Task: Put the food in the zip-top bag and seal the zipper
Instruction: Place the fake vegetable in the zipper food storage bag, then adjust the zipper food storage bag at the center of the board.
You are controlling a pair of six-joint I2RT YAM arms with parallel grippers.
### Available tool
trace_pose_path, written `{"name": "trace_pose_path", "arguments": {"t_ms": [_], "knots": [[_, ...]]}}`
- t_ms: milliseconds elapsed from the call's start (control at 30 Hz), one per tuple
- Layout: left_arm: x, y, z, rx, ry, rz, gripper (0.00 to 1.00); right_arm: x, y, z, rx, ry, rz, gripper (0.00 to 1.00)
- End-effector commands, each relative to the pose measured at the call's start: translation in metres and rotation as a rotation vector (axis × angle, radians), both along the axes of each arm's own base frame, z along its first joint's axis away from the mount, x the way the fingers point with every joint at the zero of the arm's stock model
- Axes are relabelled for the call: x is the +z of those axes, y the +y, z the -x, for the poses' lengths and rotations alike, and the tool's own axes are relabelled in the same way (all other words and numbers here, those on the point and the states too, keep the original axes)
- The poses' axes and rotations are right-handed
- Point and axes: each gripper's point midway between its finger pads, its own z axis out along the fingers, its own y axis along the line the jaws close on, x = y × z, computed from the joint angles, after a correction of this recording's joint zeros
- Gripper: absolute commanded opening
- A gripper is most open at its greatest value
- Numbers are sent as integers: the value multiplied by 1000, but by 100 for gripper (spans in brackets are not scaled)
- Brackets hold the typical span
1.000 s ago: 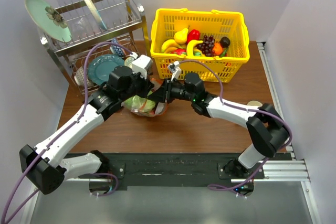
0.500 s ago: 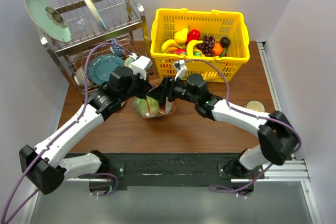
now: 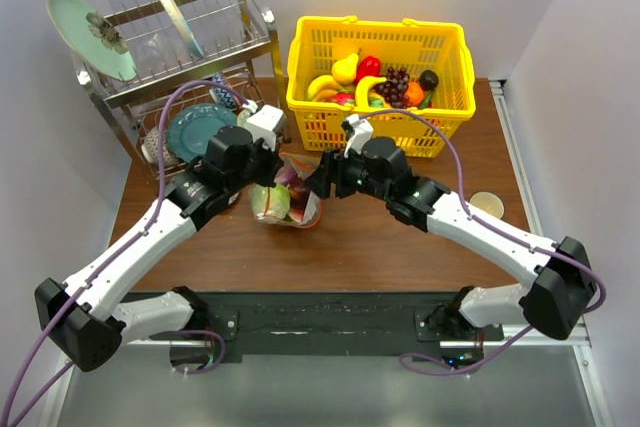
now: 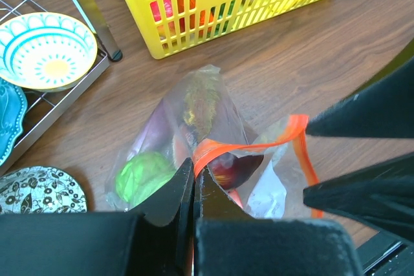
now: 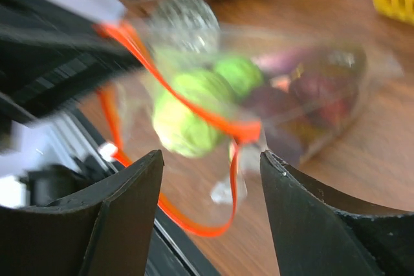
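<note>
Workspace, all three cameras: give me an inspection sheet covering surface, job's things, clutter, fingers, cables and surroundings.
Surface: brown wooden table, black base strip at its near edge.
Job's things: clear bag hanging from the left gripper, holding a green piece, a purple piece and other food; its orange zipper gapes, unsealed.
Clutter: yellow basket of toy fruit; dish rack with plates; tan round thing at right.
Grippers: left fingers shut on the zipper; right fingers open at the bag's mouth, holding nothing.
Cables: purple left cable loops by the rack, right cable by the basket; no snag seen.
Surroundings: white walls; metal rail at right.
</note>
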Motion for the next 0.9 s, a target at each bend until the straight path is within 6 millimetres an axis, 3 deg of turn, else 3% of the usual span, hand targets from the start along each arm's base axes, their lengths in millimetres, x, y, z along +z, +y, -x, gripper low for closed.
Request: {"name": "trace_pose_path", "arguments": {"t_ms": [0, 200, 300, 367, 400, 467, 500, 567, 600, 700, 767, 867], "knots": [[47, -2, -5, 2, -119, 63, 0, -38, -13, 13, 8, 64, 143, 65], [49, -3, -9, 14, -117, 64, 0, -69, -18, 17, -32, 132, 185, 51], [47, 0, -11, 32, -110, 52, 0, -70, -18, 17, -36, 136, 184, 29], [45, 1, -13, 51, -104, 46, 0, -67, -17, 16, -19, 122, 196, 6], [45, 3, -14, 60, -99, 43, 0, -58, -19, 15, -24, 116, 213, 0], [44, 3, -14, 65, -92, 38, 0, -38, -24, 6, -42, 61, 239, 0], [42, 4, -14, 65, -89, 36, 0, -6, -24, 1, -48, 13, 235, 0], [39, 2, -13, 57, -80, 40, 0, 34, -33, -10, -82, -87, 258, 0], [37, 1, -12, 53, -74, 42, 0, 73, -36, -13, -99, -140, 232, 0], [39, -2, -10, 38, -68, 54, 0, 131, -45, -15, -131, -242, 193, 0], [45, 2, -10, 50, -80, 48, 0, 141, -48, -15, -138, -260, 186, 0], [61, 17, -11, 108, -113, 19, 0, 121, -47, -20, -152, -234, 216, 0]]}}
